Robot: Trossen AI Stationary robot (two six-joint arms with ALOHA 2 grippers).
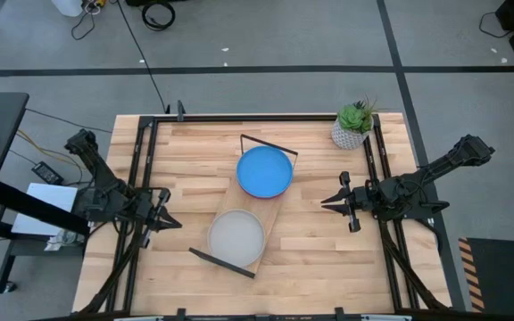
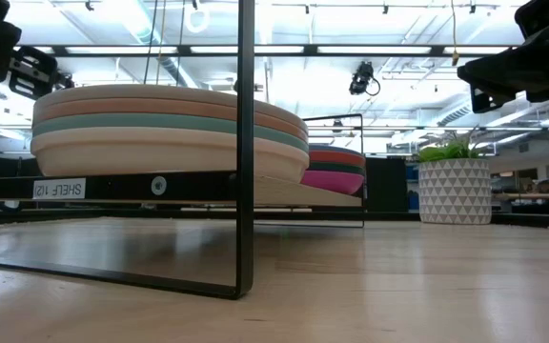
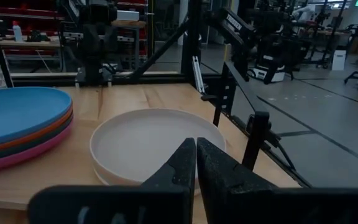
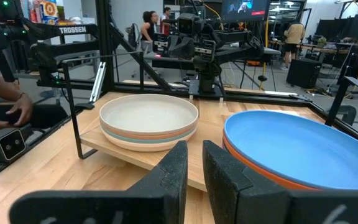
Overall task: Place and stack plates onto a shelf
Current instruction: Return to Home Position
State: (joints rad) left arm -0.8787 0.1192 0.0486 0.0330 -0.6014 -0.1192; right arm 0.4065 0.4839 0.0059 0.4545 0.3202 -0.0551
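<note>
L gripper (image 1: 169, 221) is hanging over the table's left edge, pointing twd the shelf, well apart from it; in the left wrist view its fingers (image 3: 182, 165) are pressing together, nothing btwn them. The shelf (image 1: 272, 208) is lying diagonally mid-table, a black wire frame (image 1: 222, 261) at each short end. On the shelf end nearer L gripper a stack is sitting w/ the grey plate (image 1: 236, 238) on top; the low view is showing tan, pale blue-green and cream edges (image 2: 160, 133) under it. On the other end the bright blue plate (image 1: 264, 171) is topping a 2nd stack, w/ orange, teal and magenta rims (image 3: 36, 140) showing below. The two stacks are sitting just beside each other, not overlapping. White plant pot (image 1: 351, 134) is standing at the table's far right corner, off the shelf. R gripper (image 1: 328, 203) is hovering by the right edge, facing the blue stack, apart from it; its fingers (image 4: 176, 171) are showing a narrow gap, holding nothing. A person's hand (image 4: 20, 112) is resting beyond the table.
</note>
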